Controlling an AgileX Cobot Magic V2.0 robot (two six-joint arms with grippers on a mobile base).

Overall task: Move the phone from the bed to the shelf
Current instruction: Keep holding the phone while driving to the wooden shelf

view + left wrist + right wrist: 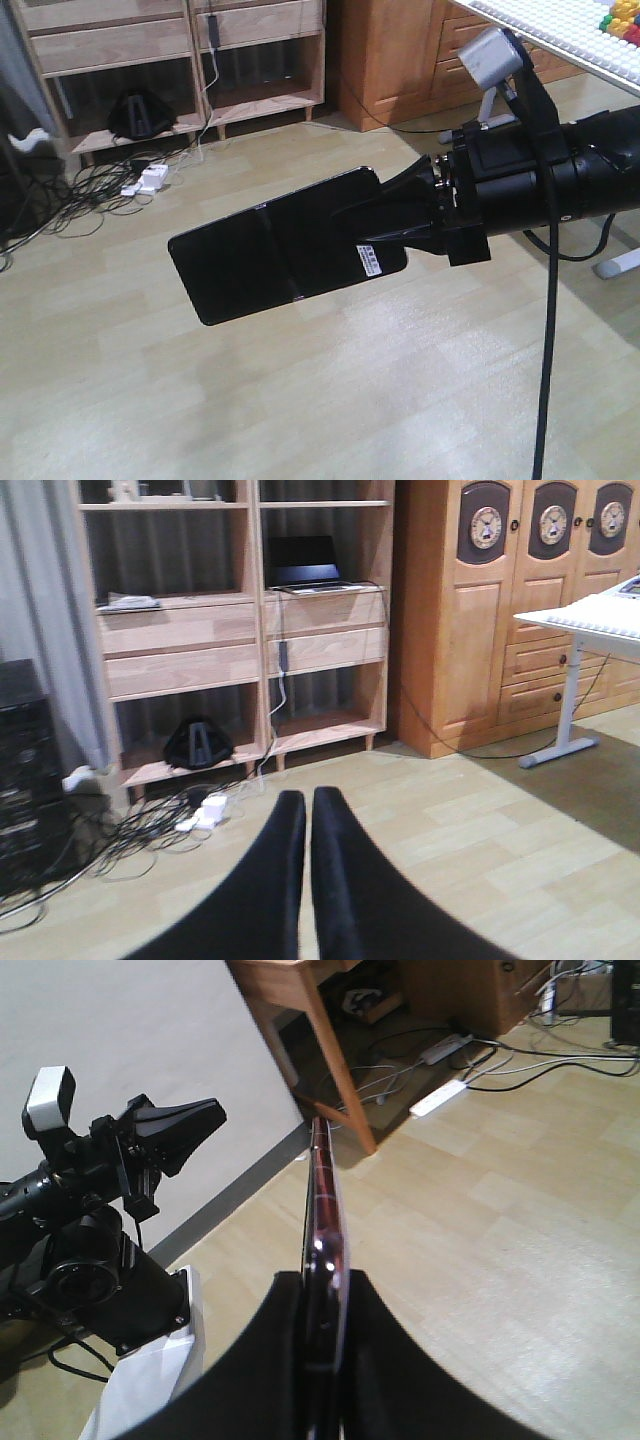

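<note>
Our right tool [372, 222] tight on the phone [255, 262], above the floor [300, 410]; our left tool [308, 815] pressed together.

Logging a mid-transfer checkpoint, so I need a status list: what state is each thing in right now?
phone: held in the air over the floor, clamped at its sticker end, not yet on the shelf.
right gripper: jaws shut on the phone.
left gripper: jaws nearly touching, holding nothing.
laptop: open on the shelf, screen dark.
drawers: closed.
</note>
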